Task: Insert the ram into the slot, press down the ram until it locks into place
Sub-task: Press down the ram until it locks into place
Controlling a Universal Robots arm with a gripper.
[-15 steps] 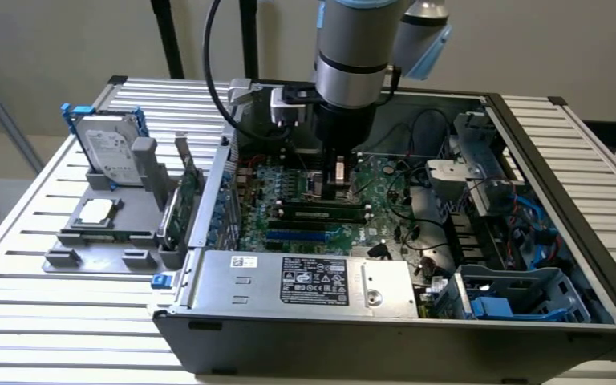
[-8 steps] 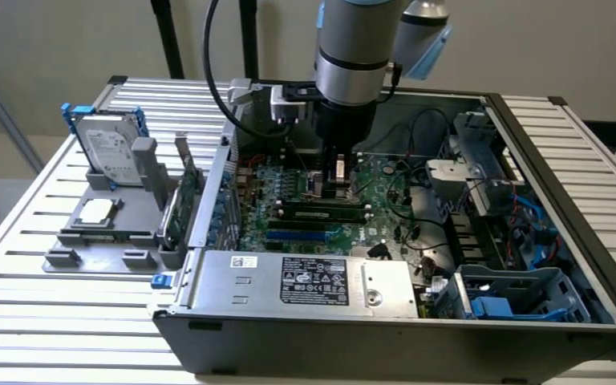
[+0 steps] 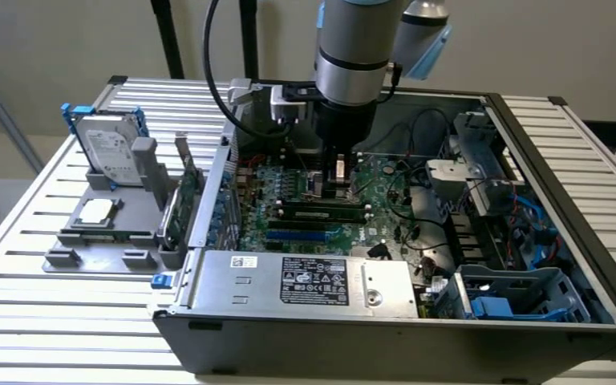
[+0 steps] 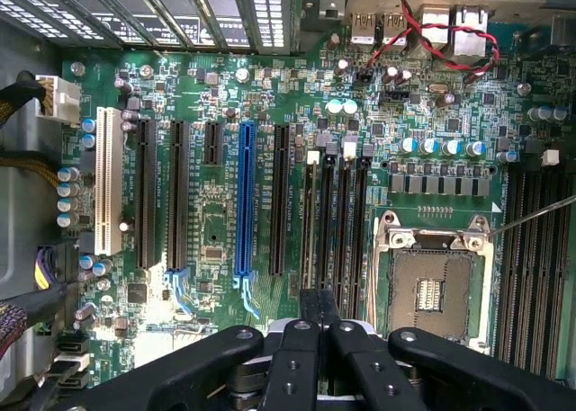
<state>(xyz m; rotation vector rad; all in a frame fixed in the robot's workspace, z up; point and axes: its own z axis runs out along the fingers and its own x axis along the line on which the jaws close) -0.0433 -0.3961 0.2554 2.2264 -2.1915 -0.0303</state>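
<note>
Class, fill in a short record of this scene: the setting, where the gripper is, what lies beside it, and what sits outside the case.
setting: open computer case on a slatted table
gripper: the gripper is low over the motherboard, at the black memory slots
beside the slots: empty CPU socket
outside the case: hard drive

Ram standing in a motherboard slot

The ram (image 3: 319, 212), a long thin green stick with dark chips, stands on edge across the motherboard in the open computer case, set in the slot (image 4: 311, 222), one of four parallel narrow black sockets with white end latches. Whether it is locked in cannot be told.
</note>
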